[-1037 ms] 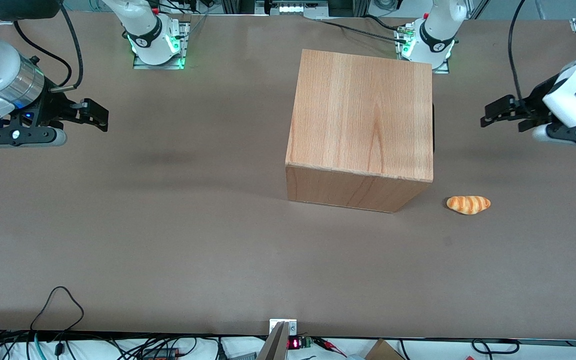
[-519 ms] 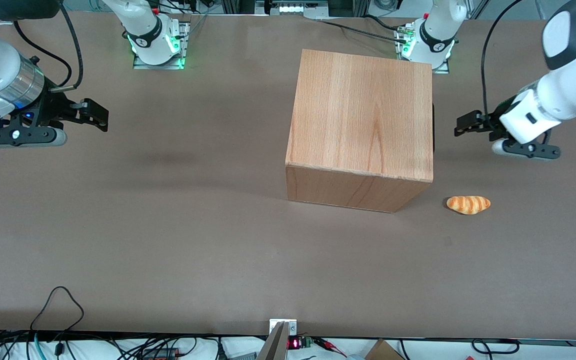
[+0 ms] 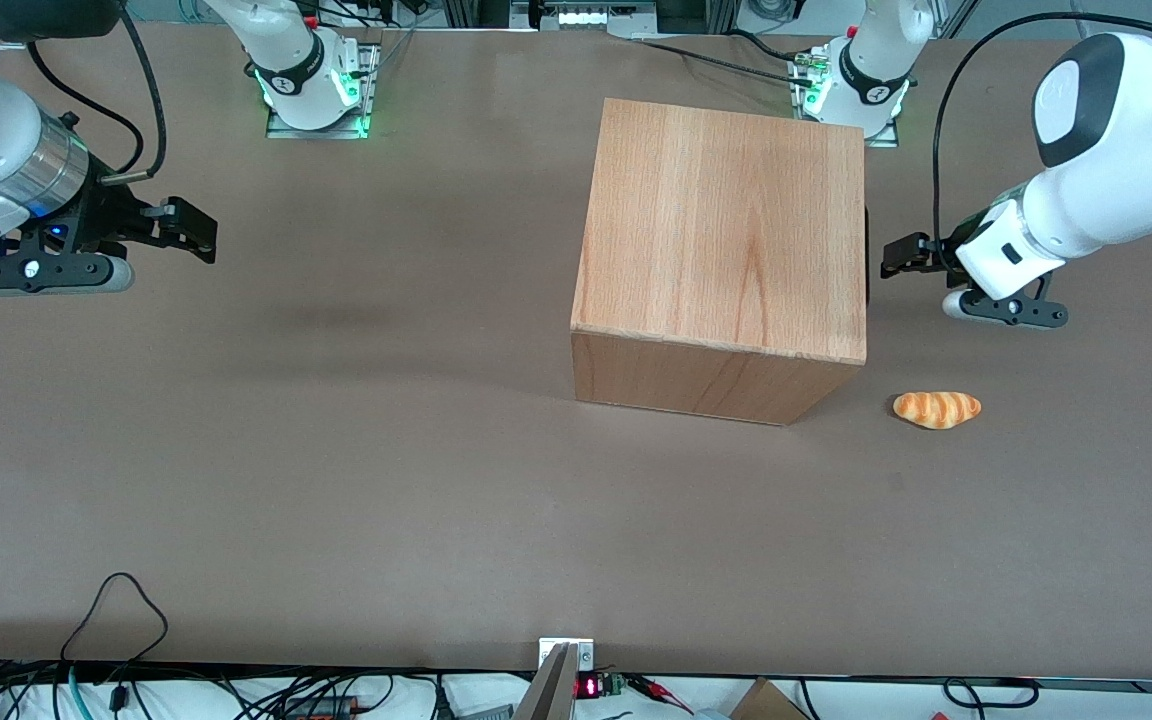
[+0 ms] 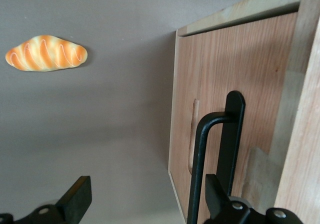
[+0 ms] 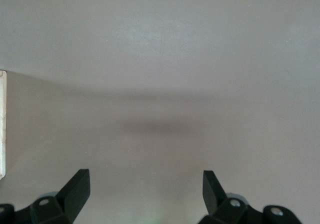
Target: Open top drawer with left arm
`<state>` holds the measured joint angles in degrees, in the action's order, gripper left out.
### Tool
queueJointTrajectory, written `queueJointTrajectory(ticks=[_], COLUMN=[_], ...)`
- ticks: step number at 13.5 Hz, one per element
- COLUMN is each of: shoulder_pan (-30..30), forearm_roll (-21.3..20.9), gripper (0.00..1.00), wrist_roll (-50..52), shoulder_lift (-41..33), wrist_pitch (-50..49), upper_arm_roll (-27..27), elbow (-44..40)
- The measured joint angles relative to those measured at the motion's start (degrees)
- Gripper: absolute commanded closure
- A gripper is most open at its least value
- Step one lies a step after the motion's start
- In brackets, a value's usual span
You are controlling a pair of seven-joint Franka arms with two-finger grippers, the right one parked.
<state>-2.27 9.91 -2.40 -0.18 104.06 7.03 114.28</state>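
The light-wood cabinet (image 3: 721, 250) stands mid-table, its front facing the working arm's end. Only a black sliver of the drawer handle (image 3: 867, 255) shows past its edge in the front view. My left gripper (image 3: 896, 260) hangs in front of the cabinet, close to that handle. In the left wrist view the top drawer's flat front panel (image 4: 250, 84) carries the slim black bar handle (image 4: 200, 159). The gripper (image 4: 147, 200) is open, and the bar lies between the fingers, just inside one fingertip (image 4: 216, 196). The drawer front looks flush with the cabinet.
A striped orange bread roll (image 3: 936, 409) (image 4: 46, 53) lies on the brown table (image 3: 336, 450), nearer the front camera than the gripper and beside the cabinet's corner. The left arm's black cable (image 3: 941, 150) loops above the wrist.
The left arm has swung in from the table's end toward the cabinet front and come lower. The gripper now sits at the handle. The cabinet and the roll have not moved.
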Motion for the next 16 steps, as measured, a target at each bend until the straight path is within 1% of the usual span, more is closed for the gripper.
queueJointTrajectory(ticks=[6,16], shoulder_pan=[0.0,-0.3], forearm_roll=[0.4,0.4], gripper=[0.0,0.0], wrist_roll=[0.0,-0.2], shoulder_lift=[0.1,0.8], wrist_pitch=[1.2,2.3], upper_arm_roll=[1.2,1.2], elbow=[2.3,3.6])
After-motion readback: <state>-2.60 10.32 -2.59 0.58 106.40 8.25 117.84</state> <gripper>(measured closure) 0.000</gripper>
